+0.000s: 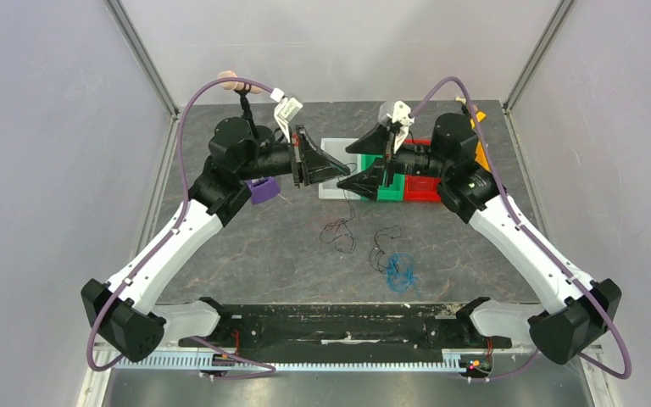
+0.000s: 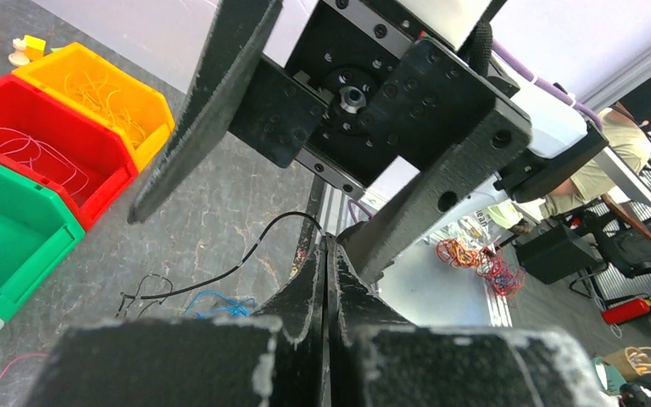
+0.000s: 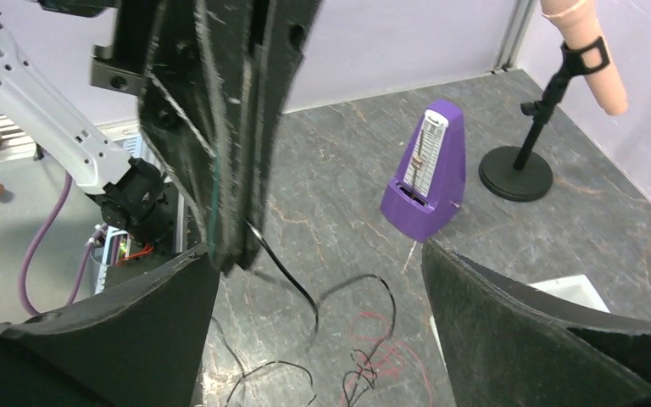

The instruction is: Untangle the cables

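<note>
Above the far middle of the grey marbled tabletop (image 1: 246,254), the two tools meet tip to tip. The left gripper (image 2: 326,254) has its black jaws pressed together on a thin black cable (image 2: 236,268), pinched at the very tips. From that pinch the thin black cable hangs down and toward the arm bases, and its lower end joins a loose black tangle (image 1: 337,231) on the tabletop.

The right gripper (image 3: 318,254) faces the left gripper with its jaws spread wide. Only the other tool's tips and the hanging strand sit within the gap, and it grips nothing.

Key relation: the free span of cable drops steeply from just below the pinch. It runs roughly crosswise to the right gripper's gap and, in the right wrist view, sits closer to the finger on the left of the frame. The right gripper is the only free tool and already lies beside the strand, so a second grasp just under the pinch would probably fall to it.

A tangled blue cable clump (image 1: 400,273) lies apart, nearer the bases. A thin red cable (image 3: 381,352) rests on the tabletop below the grippers.
</note>
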